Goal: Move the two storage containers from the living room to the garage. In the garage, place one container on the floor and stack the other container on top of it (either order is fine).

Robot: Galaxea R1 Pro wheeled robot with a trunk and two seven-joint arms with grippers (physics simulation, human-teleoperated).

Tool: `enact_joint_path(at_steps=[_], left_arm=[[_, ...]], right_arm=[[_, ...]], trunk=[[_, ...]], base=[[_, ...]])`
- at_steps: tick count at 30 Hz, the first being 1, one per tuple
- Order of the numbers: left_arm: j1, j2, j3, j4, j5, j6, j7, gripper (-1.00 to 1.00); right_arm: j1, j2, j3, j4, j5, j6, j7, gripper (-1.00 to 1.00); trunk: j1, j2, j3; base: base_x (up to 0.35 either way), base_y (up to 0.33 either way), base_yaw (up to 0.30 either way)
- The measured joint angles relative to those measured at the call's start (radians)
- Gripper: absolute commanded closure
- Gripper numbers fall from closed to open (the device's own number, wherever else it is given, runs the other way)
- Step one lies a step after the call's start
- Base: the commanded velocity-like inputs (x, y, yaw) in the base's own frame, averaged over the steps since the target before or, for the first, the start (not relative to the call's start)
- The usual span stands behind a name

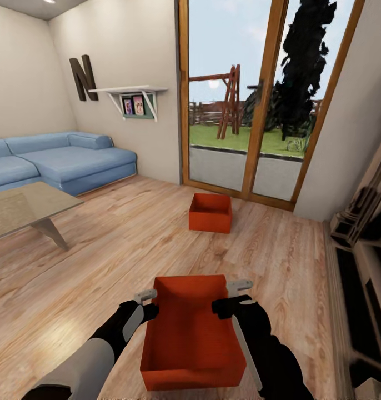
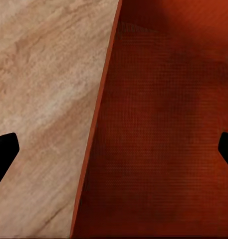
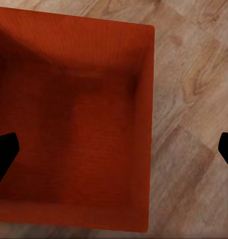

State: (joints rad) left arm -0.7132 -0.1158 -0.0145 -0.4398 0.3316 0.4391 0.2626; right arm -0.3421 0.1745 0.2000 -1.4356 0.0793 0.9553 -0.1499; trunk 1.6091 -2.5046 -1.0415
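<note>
Straddling the near storage container (image 1: 193, 333), the left tool (image 1: 148, 303) sits at its left wall and the right tool (image 1: 232, 300) at its right wall. Both wrist views show dark fingertips spread wide, one either side of a wall's rim, neither yet closed on it. This container appears to rest on the light wood plank floor (image 1: 101, 261) of the living room, directly ahead of the robot. The second container (image 1: 210, 213) stands farther off, near the glass doors (image 1: 251, 94).

Judgement: the bin looks rigid, empty and light, with thin straight walls. Pinching opposite side rims together should lift it level; smooth walls may slip.
</note>
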Motion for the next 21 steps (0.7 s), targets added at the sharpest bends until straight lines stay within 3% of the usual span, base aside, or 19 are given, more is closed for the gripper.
enact_joint_path(at_steps=[14, 16, 21], left_arm=[[0.0, 0.0, -0.003, 0.005, -0.006, 0.118, 0.011, -1.0], [0.0, 0.003, -0.004, 0.004, -0.009, 0.155, 0.046, -1.0], [0.0, 0.004, -0.004, -0.002, -0.009, 0.169, 0.115, -1.0]], right_arm=[[0.0, 0.0, -0.006, -0.025, -0.001, 0.025, 0.0, -1.0], [0.0, 0.0, -0.006, -0.025, -0.001, 0.025, 0.0, -1.0], [0.0, 0.0, -0.006, -0.025, -0.001, 0.025, 0.0, -1.0]], trunk=[[0.006, -0.003, -0.054], [0.007, -0.004, -0.062], [0.009, -0.005, -0.081]], base=[[0.0, 0.0, 0.0], [0.0, 0.0, 0.0], [0.0, 0.0, 0.0]])
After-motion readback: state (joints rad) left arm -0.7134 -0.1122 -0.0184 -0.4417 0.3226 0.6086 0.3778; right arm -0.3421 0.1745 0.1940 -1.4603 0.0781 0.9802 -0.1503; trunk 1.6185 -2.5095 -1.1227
